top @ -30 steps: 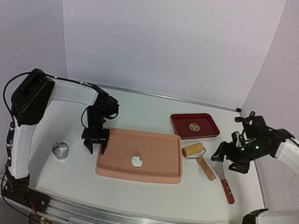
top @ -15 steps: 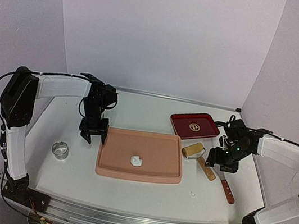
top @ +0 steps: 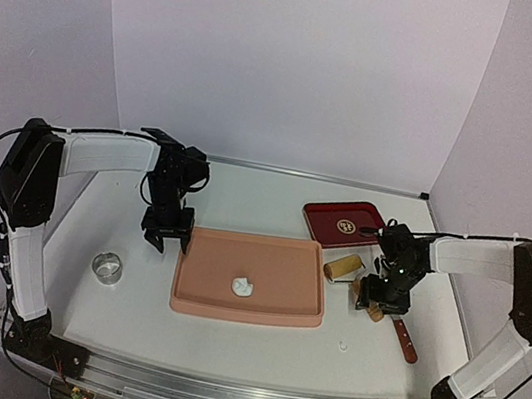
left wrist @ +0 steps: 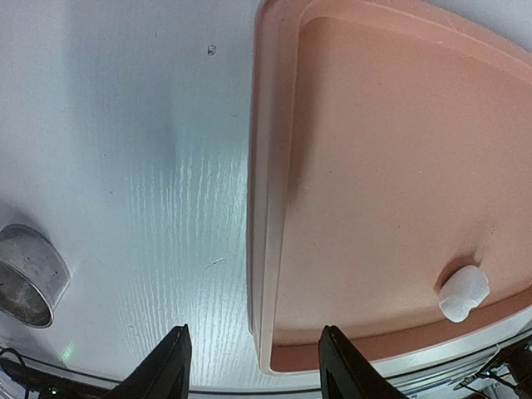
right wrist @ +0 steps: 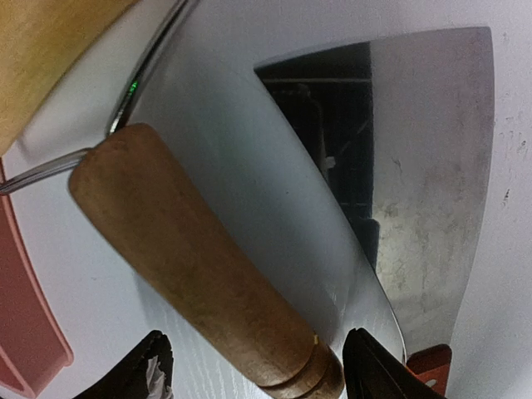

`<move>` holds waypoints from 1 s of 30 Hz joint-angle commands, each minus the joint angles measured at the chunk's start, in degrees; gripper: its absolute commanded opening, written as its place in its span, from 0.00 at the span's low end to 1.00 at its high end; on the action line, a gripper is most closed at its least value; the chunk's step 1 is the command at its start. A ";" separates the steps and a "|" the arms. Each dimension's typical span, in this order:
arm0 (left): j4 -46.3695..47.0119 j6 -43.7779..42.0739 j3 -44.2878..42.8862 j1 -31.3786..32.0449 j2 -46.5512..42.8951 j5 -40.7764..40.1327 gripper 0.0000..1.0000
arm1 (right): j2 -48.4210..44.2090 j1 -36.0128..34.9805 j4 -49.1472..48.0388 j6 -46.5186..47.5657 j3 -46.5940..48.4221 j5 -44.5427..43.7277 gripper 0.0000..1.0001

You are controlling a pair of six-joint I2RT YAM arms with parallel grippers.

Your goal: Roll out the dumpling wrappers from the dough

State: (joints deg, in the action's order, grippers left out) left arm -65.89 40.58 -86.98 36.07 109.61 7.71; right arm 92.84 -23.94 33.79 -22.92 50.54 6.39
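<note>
Right pincer (right wrist: 258, 349) moves in over roller handle (right wrist: 191, 266), open astride it; left pincer (left wrist: 253, 353) open at tray (left wrist: 266, 208) rim; dough (top: 243, 286) unrolled.

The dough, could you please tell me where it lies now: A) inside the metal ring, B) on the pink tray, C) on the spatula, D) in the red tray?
B: the dough rests as a small white lump on the pink tray.

The dough (top: 244, 286) is lying in the tray (top: 207, 251); the ring (top: 107, 267) is sitting to its left; the roller (top: 344, 267), scraper (top: 404, 341) and dish (top: 323, 224) are lying to its right.
</note>
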 commanded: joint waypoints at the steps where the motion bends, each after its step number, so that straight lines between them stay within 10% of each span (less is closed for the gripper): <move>1: 0.81 0.58 -1.58 0.24 -4.19 -1.18 0.54 | 2.54 -0.32 -1.79 1.16 1.12 -2.54 0.69; 15: -1.13 0.83 -10.51 0.22 -2.60 0.66 0.53 | -0.14 -3.25 3.74 2.20 5.94 -4.79 0.10; 30: 10.84 -3.86 -21.09 2.41 -2.34 22.93 0.61 | -14.37 -4.14 17.08 9.04 21.28 5.94 0.00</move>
State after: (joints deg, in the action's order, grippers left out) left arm -62.22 39.25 -104.16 37.41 108.20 20.18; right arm 81.84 -27.33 47.86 -16.55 68.02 6.79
